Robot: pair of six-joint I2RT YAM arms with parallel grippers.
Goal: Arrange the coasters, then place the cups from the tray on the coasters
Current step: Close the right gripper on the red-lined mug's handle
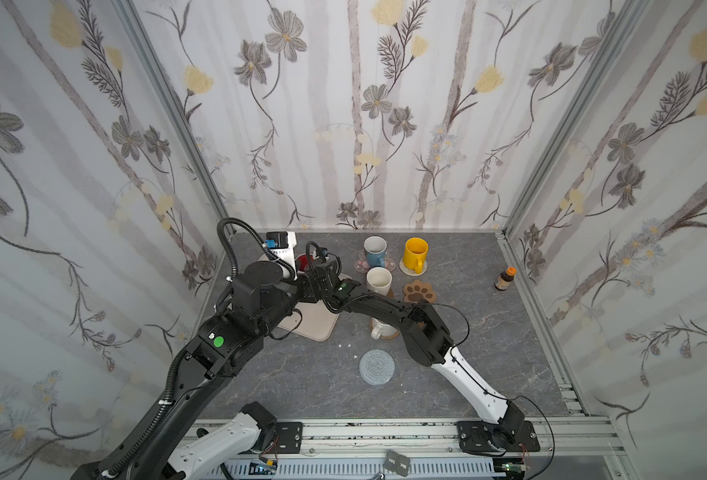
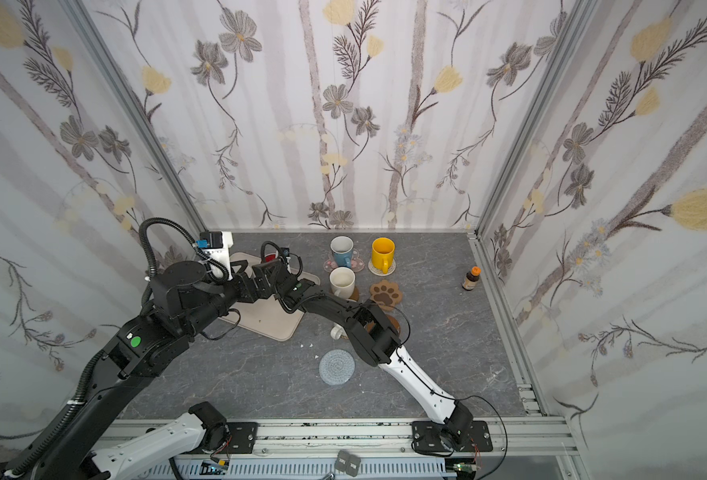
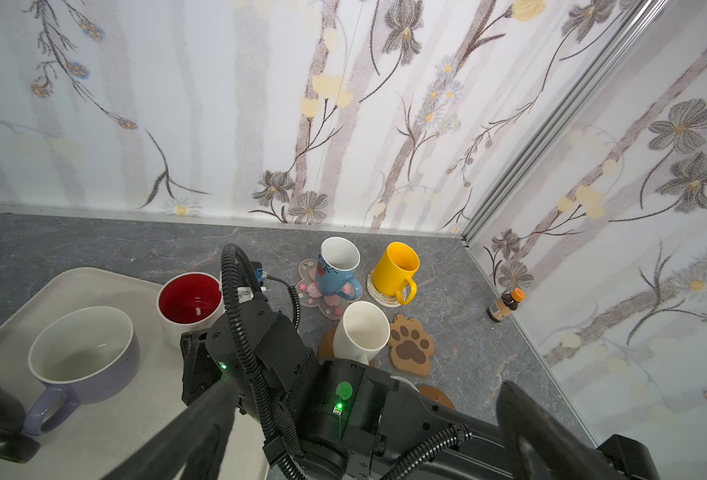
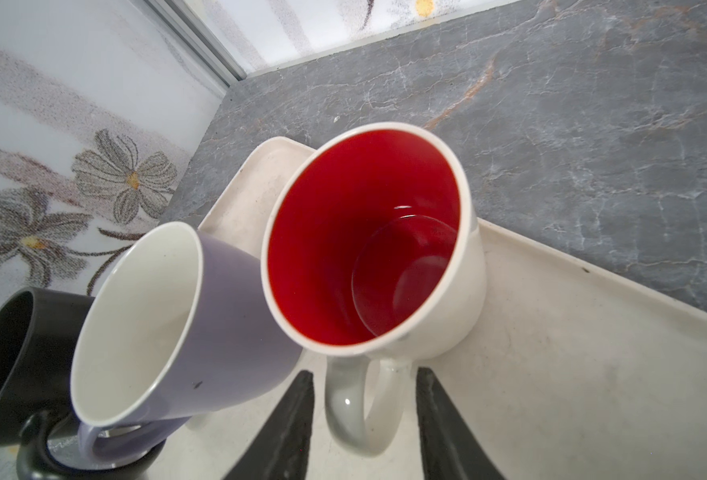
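Right claw: jaws part-open, one finger each side of the handle of the red-lined white mug, with a thin gap on both sides and nothing clamped. That mug stands upright on the cream tray, near its far corner. Just beside it on the tray is a lavender mug, then a black mug. Left claw: jaws spread wide and empty, held above the right arm over the tray. On the table to the right of the tray, a light blue mug stands on the pink blossom coaster. A yellow mug stands on the white woven coaster, and a plain white mug on a brown disc. The paw coaster is bare. A second white mug is partly hidden under the right arm, and its mat is largely covered. The grey woven coaster is bare, nearer the front. A small brown bottle stands by the right wall.
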